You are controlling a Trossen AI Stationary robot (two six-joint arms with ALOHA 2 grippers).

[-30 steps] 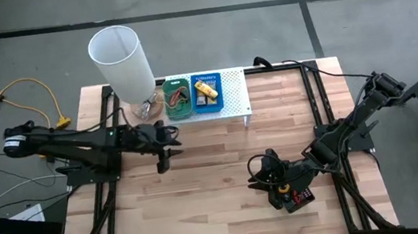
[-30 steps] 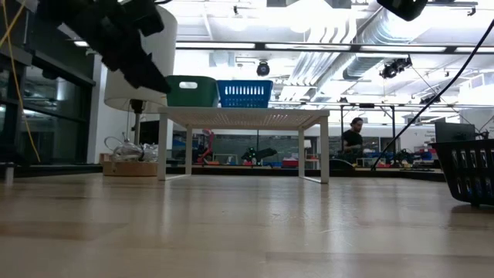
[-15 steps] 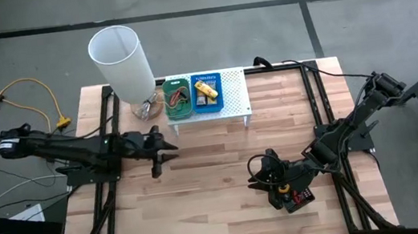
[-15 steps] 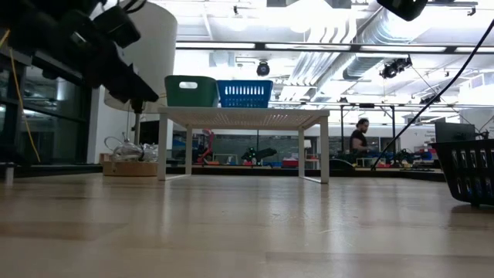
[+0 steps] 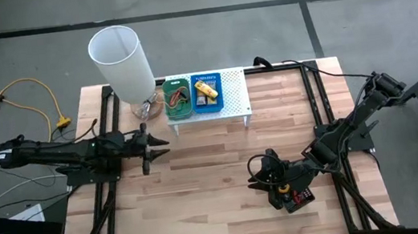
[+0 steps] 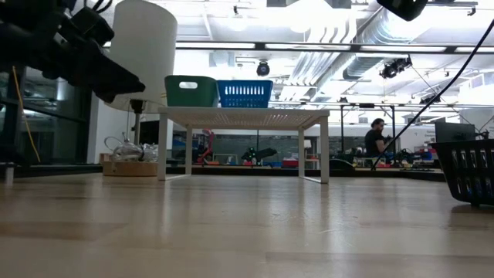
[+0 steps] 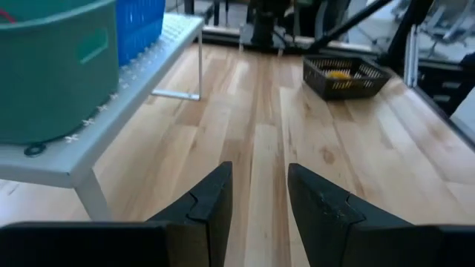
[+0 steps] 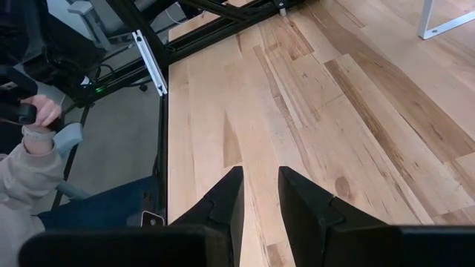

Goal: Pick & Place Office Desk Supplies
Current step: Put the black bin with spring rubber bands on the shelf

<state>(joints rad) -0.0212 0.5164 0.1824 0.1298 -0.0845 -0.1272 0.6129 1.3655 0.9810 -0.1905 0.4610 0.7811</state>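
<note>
Beside the shelf (image 5: 228, 106), empty left tool (image 5: 151, 147)

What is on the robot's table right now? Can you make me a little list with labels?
shelf: white perforated shelf at the table's far edge
green tray: on the shelf, coloured bits inside
blue tray: on the shelf beside the green one, yellow pieces inside
lamp: white cylindrical lamp by the shelf
black tray: on the table near the right arm
left gripper: empty, above bare wood
right gripper: empty, above bare wood
</note>
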